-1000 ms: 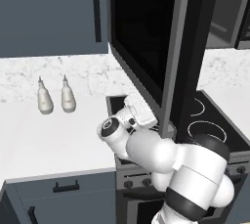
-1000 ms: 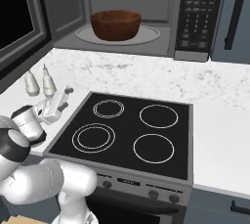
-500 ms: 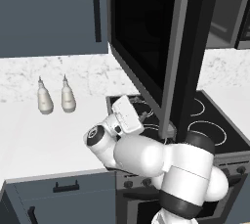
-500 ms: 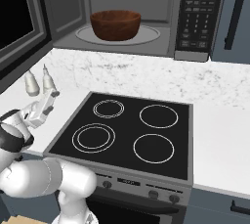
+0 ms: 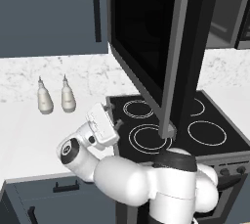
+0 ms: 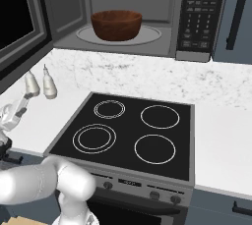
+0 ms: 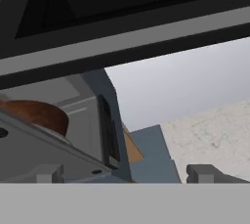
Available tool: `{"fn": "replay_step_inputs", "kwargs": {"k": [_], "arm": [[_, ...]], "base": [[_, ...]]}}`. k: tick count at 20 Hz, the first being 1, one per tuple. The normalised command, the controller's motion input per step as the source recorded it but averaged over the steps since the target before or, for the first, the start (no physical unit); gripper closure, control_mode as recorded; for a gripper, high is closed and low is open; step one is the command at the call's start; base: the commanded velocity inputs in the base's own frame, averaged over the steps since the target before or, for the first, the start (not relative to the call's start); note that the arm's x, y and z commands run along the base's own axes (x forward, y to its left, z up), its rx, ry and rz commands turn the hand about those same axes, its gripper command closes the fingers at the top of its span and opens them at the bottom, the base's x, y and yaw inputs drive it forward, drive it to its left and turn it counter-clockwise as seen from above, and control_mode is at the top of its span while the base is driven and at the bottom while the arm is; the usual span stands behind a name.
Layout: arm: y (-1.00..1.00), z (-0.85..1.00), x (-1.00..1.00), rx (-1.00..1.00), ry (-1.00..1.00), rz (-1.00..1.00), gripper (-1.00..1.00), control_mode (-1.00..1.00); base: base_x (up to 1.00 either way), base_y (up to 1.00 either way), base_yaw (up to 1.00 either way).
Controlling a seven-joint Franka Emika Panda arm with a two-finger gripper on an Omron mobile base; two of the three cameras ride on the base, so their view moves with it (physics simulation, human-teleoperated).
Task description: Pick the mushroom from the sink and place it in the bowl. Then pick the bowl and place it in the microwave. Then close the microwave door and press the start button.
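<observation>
One step pending: microwave door (image 5: 146,47) swung open, above and right of the gripper (image 5: 103,124); jaws wide, empty; bowl (image 6: 116,24) already inside the microwave (image 6: 147,13).

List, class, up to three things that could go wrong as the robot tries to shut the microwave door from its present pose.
1. The hand sits low beside the stove, under the open microwave door; rising carelessly, the arm could strike the door's bottom edge.
2. Two small bottles stand on the counter near the arm; a wide swing might topple them.
3. The bowl rests inside the microwave; a hard slam might jolt it.
</observation>
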Motion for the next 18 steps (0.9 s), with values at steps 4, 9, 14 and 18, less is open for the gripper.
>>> {"fn": "replay_step_inputs", "kwargs": {"k": [4,9,14,18], "arm": [[0.87,0.14,-0.02,0.0,0.0,0.09,-1.0,-1.0],[0.44,0.51,-0.07,0.0,-0.09,0.07,-1.0,-1.0],[0.0,0.79,-0.14,0.09,-0.14,0.0,-1.0,-1.0],[0.0,0.82,-0.17,0.16,-0.14,0.02,-1.0,-1.0]], "base": [[0.0,0.0,0.0],[0.0,0.0,0.0],[0.0,0.0,0.0],[0.0,0.0,0.0]]}}
